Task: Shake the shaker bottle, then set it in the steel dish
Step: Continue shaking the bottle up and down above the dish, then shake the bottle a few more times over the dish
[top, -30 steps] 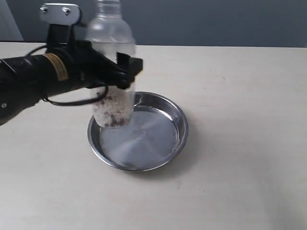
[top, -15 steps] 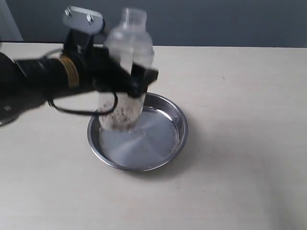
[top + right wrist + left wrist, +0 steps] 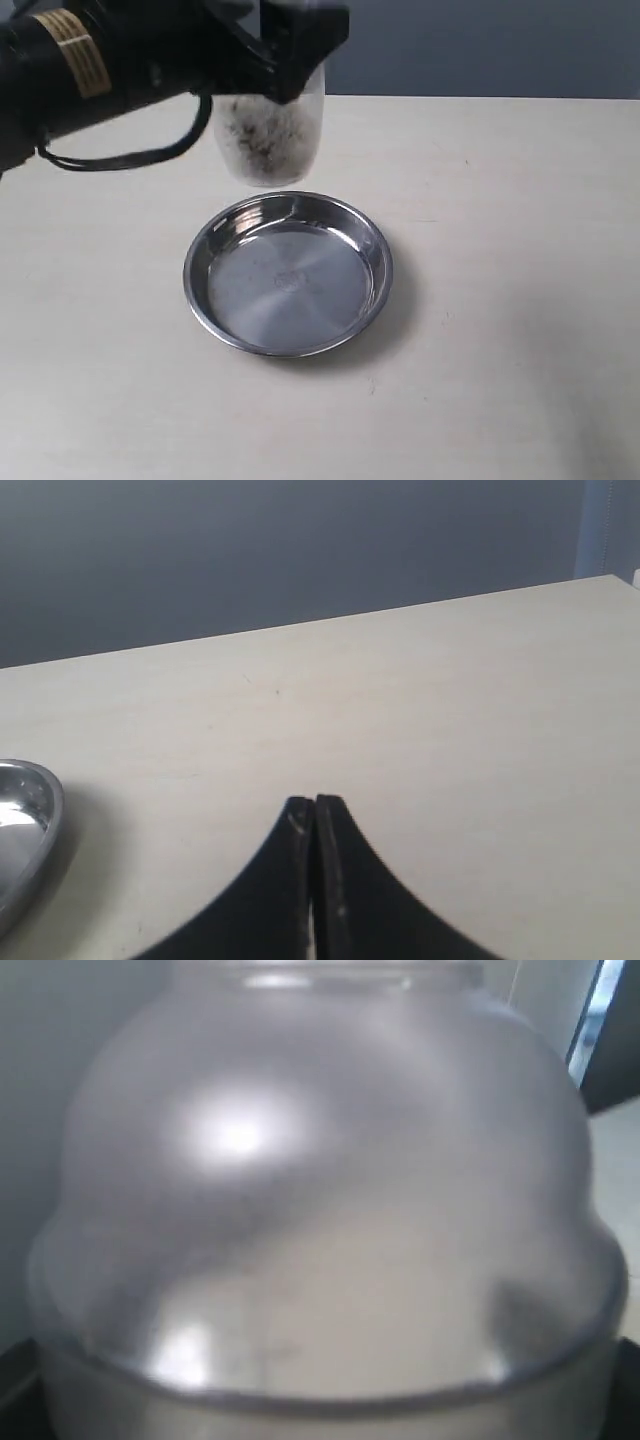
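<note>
Your left gripper (image 3: 280, 50) holds the bottle (image 3: 268, 140) up in the air, off the dish (image 3: 288, 300).

Nearest you, the dish lies flat on the table (image 3: 500, 320), its bare base shining; past it the bottle hangs clear of the steel, base down, brown beans blurred against its wall, its top cut off by the frame's upper edge; it seems to hang over the dish's far rim, though it may be behind it, since this angle does not settle that; the left gripper is clamped on the bottle's upper body; in your left wrist view the bottle (image 3: 320, 1210) fills nearly everything with its frosted dome; your right gripper (image 3: 315, 880) has its jaws pressed together, low over the table, with the dish (image 3: 25, 830) in sight beside it; farthest back stands a grey wall (image 3: 480, 45).
</note>
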`<state>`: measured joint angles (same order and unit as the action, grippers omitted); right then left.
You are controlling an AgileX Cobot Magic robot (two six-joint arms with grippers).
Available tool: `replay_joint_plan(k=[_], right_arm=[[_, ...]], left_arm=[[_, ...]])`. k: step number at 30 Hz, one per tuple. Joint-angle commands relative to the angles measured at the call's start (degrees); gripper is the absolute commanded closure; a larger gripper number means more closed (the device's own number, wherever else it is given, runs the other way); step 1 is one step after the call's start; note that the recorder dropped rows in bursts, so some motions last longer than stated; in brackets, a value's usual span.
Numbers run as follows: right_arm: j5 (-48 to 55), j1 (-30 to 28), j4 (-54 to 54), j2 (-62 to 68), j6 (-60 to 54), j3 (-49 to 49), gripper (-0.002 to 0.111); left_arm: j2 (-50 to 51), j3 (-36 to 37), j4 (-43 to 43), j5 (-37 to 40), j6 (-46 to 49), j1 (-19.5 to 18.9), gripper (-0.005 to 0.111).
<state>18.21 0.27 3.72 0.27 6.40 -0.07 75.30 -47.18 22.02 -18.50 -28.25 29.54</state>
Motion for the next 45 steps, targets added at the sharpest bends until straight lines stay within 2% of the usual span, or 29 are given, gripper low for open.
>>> replay_joint_plan(k=[1, 3, 5, 8, 10, 13, 16, 19, 22, 24, 26, 28, 29, 31, 33, 35, 37, 40, 41, 42, 43, 44, 45], right_arm=[[-0.71, -0.27, -0.17, -0.27, -0.22, 0.07, 0.109], [-0.71, -0.27, -0.17, -0.27, -0.22, 0.07, 0.109], [-0.71, -0.27, -0.17, -0.27, -0.22, 0.07, 0.109], [-0.71, -0.27, -0.17, -0.27, -0.22, 0.07, 0.109], [-0.71, -0.27, -0.17, -0.27, -0.22, 0.07, 0.109], [-0.71, -0.27, -0.17, -0.27, -0.22, 0.07, 0.109], [-0.71, -0.27, -0.17, -0.27, -0.22, 0.07, 0.109], [-0.71, -0.27, -0.17, -0.27, -0.22, 0.07, 0.109], [-0.71, -0.27, -0.17, -0.27, -0.22, 0.07, 0.109], [-0.71, -0.27, -0.17, -0.27, -0.22, 0.07, 0.109], [-0.71, -0.27, -0.17, -0.27, -0.22, 0.07, 0.109], [-0.71, -0.27, -0.17, -0.27, -0.22, 0.07, 0.109], [-0.71, -0.27, -0.17, -0.27, -0.22, 0.07, 0.109], [-0.71, -0.27, -0.17, -0.27, -0.22, 0.07, 0.109], [-0.71, -0.27, -0.17, -0.27, -0.22, 0.07, 0.109], [-0.71, -0.27, -0.17, -0.27, -0.22, 0.07, 0.109], [-0.71, -0.27, -0.17, -0.27, -0.22, 0.07, 0.109], [-0.71, -0.27, -0.17, -0.27, -0.22, 0.07, 0.109], [-0.71, -0.27, -0.17, -0.27, -0.22, 0.07, 0.109], [-0.71, -0.27, -0.17, -0.27, -0.22, 0.07, 0.109], [-0.71, -0.27, -0.17, -0.27, -0.22, 0.07, 0.109], [-0.71, -0.27, -0.17, -0.27, -0.22, 0.07, 0.109], [-0.71, -0.27, -0.17, -0.27, -0.22, 0.07, 0.109]], left_arm=[[8.02, 7.32, -0.99, 1.06, -3.02, 0.22, 0.106], [6.57, 6.40, -0.99, -2.68, -3.02, 0.22, 0.106], [1.41, 2.10, -0.17, -5.91, -0.33, 0.22, 0.106], [-1.38, -1.69, -0.50, -0.67, 1.06, 0.35, 0.106], [1.48, 1.38, -0.50, 2.92, -1.08, 0.35, 0.106], [6.39, 5.47, -0.33, 1.96, -2.52, 0.09, 0.106], [1.18, 1.54, 0.74, -1.82, -0.34, -0.28, 0.106], [-3.89, -3.11, 0.63, 0.88, 2.74, -0.28, 0.106], [1.96, 4.04, -1.69, 2.81, 1.45, -0.28, 0.106], [7.23, 8.39, -4.43, -1.81, 1.36, -0.56, 0.106], [5.23, 7.64, -4.59, -8.25, 1.25, -0.91, 0.106], [-0.48, 3.27, -4.48, -13.12, 4.62, -0.91, 0.106], [-2.38, 1.15, -4.48, -12.03, 6.52, -0.91, 0.106], [-3.53, -1.11, -4.48, -4.27, 6.29, -0.78, 0.106], [0.35, 2.80, -4.59, 1.77, 4.04, -0.24, 0.106], [6.34, 7.91, -4.59, 0.30, 2.84, -0.25, 0.106], [7.76, 9.47, -4.59, -3.94, 1.77, -0.25, 0.106], [0.92, 5.08, -3.89, -9.24, 2.95, -0.25, 0.106], [-2.06, 2.02, -4.64, -6.02, 5.31, -0.25, 0.106], [-1.74, 2.32, -4.65, -4.09, 4.76, -0.25, 0.106], [2.83, 6.79, -4.65, -1.21, 3.26, 0.48, 0.106], [5.93, 9.35, -4.91, -2.35, 3.13, 0.72, 0.106], [8.01, 11.01, -5.05, -7.00, 3.13, 0.72, 0.106]])
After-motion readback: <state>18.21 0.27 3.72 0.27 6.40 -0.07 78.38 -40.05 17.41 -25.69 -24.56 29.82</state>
